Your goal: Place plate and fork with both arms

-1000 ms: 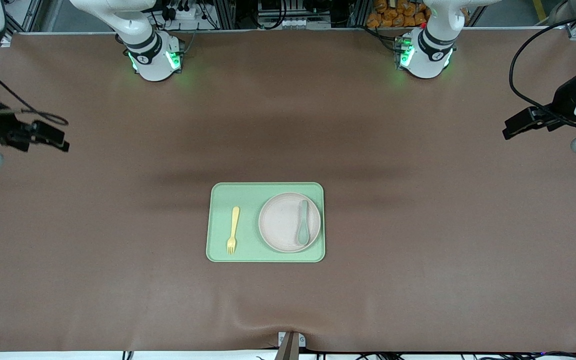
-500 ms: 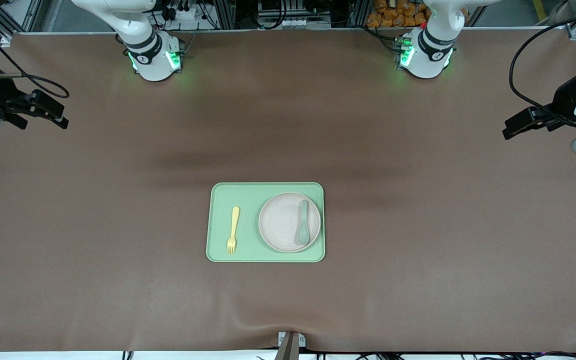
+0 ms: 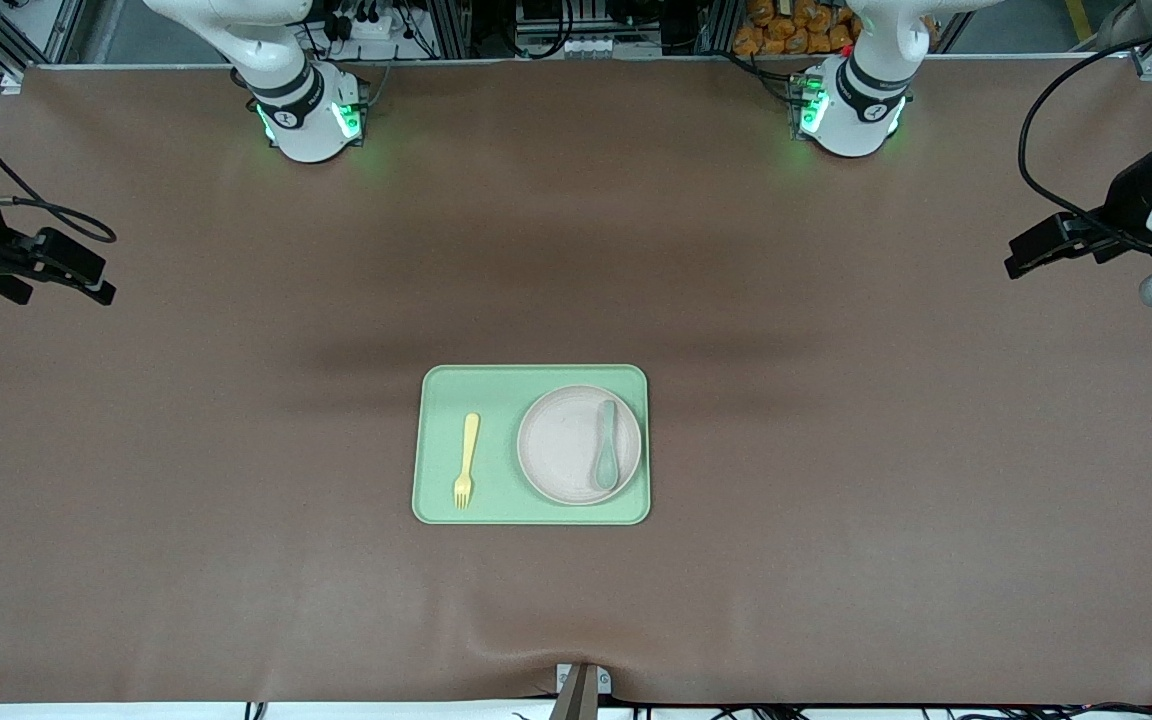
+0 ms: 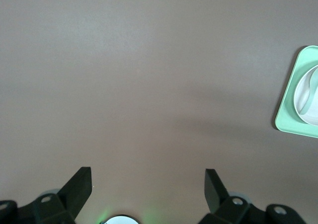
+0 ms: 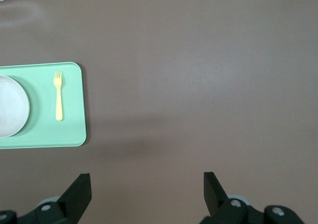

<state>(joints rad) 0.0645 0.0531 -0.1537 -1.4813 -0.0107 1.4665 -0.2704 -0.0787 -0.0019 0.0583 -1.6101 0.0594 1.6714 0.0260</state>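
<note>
The pale beige-pink plate (image 3: 579,445) lies on the light green tray (image 3: 441,400) at the table's middle, on the tray's half toward the left arm's end. The pale yellow fork (image 3: 466,460) lies on the tray beside the plate, toward the right arm's end. The right wrist view shows the fork (image 5: 58,95) and part of the plate (image 5: 12,106); the left wrist view shows an edge of the plate (image 4: 308,97). My left gripper (image 3: 1031,250) is open and empty, up over the table's left-arm end. My right gripper (image 3: 86,280) is open and empty over the right-arm end.
A grey-green spoon (image 3: 604,446) lies on the plate. The tray also shows in the left wrist view (image 4: 288,117) and the right wrist view (image 5: 74,129). Brown table cloth (image 3: 836,500) surrounds the tray. Cables hang by both wrists.
My right gripper has moved over the right-arm end of the table: first toward the bases, then back a little toward the front camera. The left arm has barely moved. Tray items are still.
</note>
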